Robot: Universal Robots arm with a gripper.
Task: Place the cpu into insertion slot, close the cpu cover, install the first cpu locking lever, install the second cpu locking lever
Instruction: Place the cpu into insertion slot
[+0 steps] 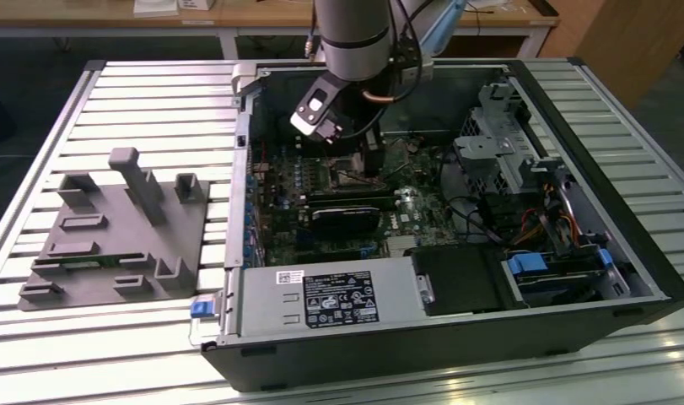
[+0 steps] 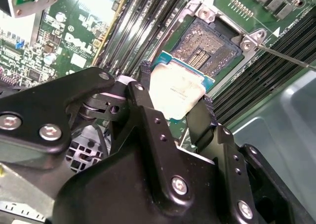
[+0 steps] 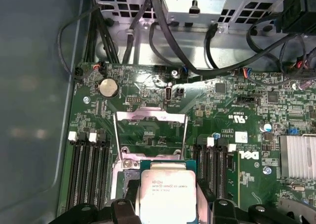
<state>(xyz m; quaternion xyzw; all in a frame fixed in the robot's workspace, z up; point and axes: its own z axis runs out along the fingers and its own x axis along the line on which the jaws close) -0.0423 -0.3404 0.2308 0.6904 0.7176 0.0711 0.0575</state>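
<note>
cpu (image 2: 177, 96): clamped in pincer (image 2: 174, 103), not yet seated
insertion slot (image 2: 207, 43): bare, just beyond pincer tips
cpu cover (image 3: 148, 116): open; no step finished

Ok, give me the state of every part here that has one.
insertion slot: uncovered, empty.
cpu cover: swung open.
cpu: held over the insertion slot, not seated.
gripper: shut on the cpu.
computer case: side open.

cpu (image 2: 173, 85) edges hidden by gripper (image 2: 177, 93); insertion slot (image 2: 210, 43) seemingly half-covered.
</note>
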